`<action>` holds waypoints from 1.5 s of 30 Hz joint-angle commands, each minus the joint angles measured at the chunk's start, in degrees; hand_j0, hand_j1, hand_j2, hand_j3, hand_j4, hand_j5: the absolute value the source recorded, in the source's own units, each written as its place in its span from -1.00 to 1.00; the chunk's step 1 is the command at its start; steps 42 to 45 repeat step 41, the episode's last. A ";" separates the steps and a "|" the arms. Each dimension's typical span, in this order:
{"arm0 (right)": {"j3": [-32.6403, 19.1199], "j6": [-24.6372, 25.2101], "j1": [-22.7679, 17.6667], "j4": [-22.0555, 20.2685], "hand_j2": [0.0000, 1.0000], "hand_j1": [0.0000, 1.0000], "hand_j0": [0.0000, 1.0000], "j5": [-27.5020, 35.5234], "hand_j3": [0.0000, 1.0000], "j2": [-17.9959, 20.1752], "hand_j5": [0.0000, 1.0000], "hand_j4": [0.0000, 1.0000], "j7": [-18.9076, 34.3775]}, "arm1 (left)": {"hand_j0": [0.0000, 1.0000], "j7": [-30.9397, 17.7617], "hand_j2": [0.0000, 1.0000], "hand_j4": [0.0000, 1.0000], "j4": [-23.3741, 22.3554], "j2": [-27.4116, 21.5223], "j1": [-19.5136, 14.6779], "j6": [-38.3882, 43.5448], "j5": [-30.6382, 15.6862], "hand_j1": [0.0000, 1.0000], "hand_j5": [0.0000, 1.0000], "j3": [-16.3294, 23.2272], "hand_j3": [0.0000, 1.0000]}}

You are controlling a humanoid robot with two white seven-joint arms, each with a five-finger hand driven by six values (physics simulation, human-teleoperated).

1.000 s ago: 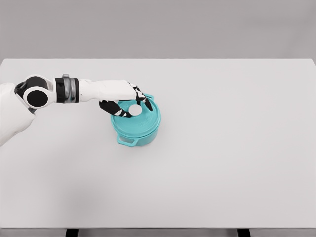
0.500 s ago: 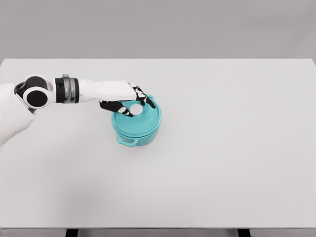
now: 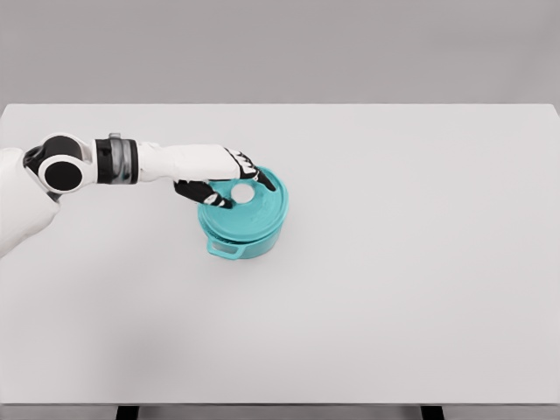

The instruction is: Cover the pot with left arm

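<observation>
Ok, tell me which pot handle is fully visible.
The front handle of the teal pot, the one nearest the camera. The opposite one sits hidden behind the lid and left robot hand.

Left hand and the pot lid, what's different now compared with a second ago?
Little has changed. The left hand has lifted slightly and its fingers have spread a bit around the white knob, apparently loosening their hold. The teal lid has shifted slightly right and sits a little askew on the pot, which has not moved on the table. The right arm remains out of view.
</observation>
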State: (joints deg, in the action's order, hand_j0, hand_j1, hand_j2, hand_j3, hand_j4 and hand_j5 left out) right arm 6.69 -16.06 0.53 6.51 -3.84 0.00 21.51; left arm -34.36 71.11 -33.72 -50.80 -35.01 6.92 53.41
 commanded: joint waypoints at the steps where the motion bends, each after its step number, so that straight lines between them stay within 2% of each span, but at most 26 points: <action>1: -0.01 -0.03 0.00 0.00 1.00 1.00 1.00 -0.03 1.00 0.00 1.00 1.00 0.02 | 0.86 0.09 0.86 0.86 0.00 -0.03 0.00 0.01 0.20 0.86 0.86 -0.06 0.86; 10: -0.01 -0.03 0.00 0.00 1.00 1.00 1.00 -0.03 1.00 0.00 1.00 1.00 0.02 | 0.94 0.09 0.94 0.94 0.17 -0.47 -0.09 0.01 0.02 0.94 0.94 -0.06 0.94; 16: -0.01 -0.03 0.00 0.00 1.00 1.00 1.00 -0.03 1.00 0.00 1.00 1.00 0.02 | 0.95 0.09 0.95 0.95 0.87 -2.49 -0.17 0.01 -1.38 0.95 0.95 -0.15 0.95; 17: -0.01 -0.03 0.00 0.00 1.00 1.00 1.00 -0.03 1.00 0.00 1.00 1.00 0.02 | 0.95 0.09 0.95 0.95 1.66 -2.84 -0.18 0.01 -2.00 0.95 0.95 -0.24 0.95; 21: -0.01 -0.03 0.00 0.00 1.00 1.00 1.00 -0.03 1.00 0.00 1.00 1.00 0.02 | 1.00 -0.18 1.00 1.00 7.38 -9.34 -0.61 0.01 -8.85 1.00 1.00 -0.50 1.00; 23: -0.01 -0.03 0.00 0.00 1.00 1.00 1.00 -0.03 1.00 0.00 1.00 1.00 0.02 | 1.00 -0.26 1.00 1.00 8.61 -11.80 -0.70 0.01 -12.46 1.00 1.00 -0.59 1.00; 31: -0.01 -0.03 0.00 0.00 1.00 1.00 1.00 -0.03 1.00 0.00 1.00 1.00 0.02 | 1.00 -0.09 1.00 1.00 8.87 -12.25 -0.88 0.01 -13.87 1.00 1.00 -0.94 1.00; 32: -0.01 -0.03 0.00 0.00 1.00 1.00 1.00 -0.03 1.00 0.00 1.00 1.00 0.02 | 1.00 -0.09 1.00 1.00 8.87 -12.42 -0.44 0.01 -13.78 1.00 1.00 -2.43 1.00; 33: -0.01 -0.03 0.00 0.00 1.00 1.00 1.00 -0.03 1.00 0.00 1.00 1.00 0.02 | 1.00 -0.09 1.00 1.00 9.05 -15.05 -0.09 0.01 -13.69 1.00 1.00 -4.19 1.00; 35: -0.01 -0.03 0.00 0.00 1.00 1.00 1.00 -0.03 1.00 0.00 1.00 1.00 0.02 | 1.00 0.00 1.00 1.00 9.22 -18.13 0.00 0.01 -13.69 1.00 1.00 -4.46 1.00; 36: -0.01 -0.03 0.00 0.00 1.00 1.00 1.00 -0.03 1.00 0.00 1.00 1.00 0.02 | 1.00 0.09 1.00 1.00 9.22 -19.80 0.26 0.01 -13.78 1.00 1.00 -6.03 1.00; 38: -0.01 -0.03 0.00 0.00 1.00 1.00 1.00 -0.03 1.00 0.00 1.00 1.00 0.02 | 1.00 0.09 1.00 1.00 8.52 -23.76 3.25 0.01 -13.78 1.00 1.00 -9.55 1.00; 40: -0.01 -0.03 0.00 0.00 1.00 1.00 1.00 -0.03 1.00 0.00 1.00 1.00 0.02 | 1.00 0.09 1.00 1.00 7.73 -24.11 7.03 0.01 -13.69 1.00 1.00 -12.98 1.00; 41: -0.01 -0.03 0.00 0.00 1.00 1.00 1.00 -0.03 1.00 0.00 1.00 1.00 0.02 | 1.00 0.09 1.00 1.00 7.64 -24.02 7.82 0.01 -13.69 1.00 1.00 -13.68 1.00; 45: -0.01 -0.03 0.00 0.00 1.00 1.00 1.00 -0.03 1.00 0.00 1.00 1.00 0.02 | 1.00 0.09 1.00 1.00 7.64 -24.02 7.82 0.01 -13.69 1.00 1.00 -13.68 1.00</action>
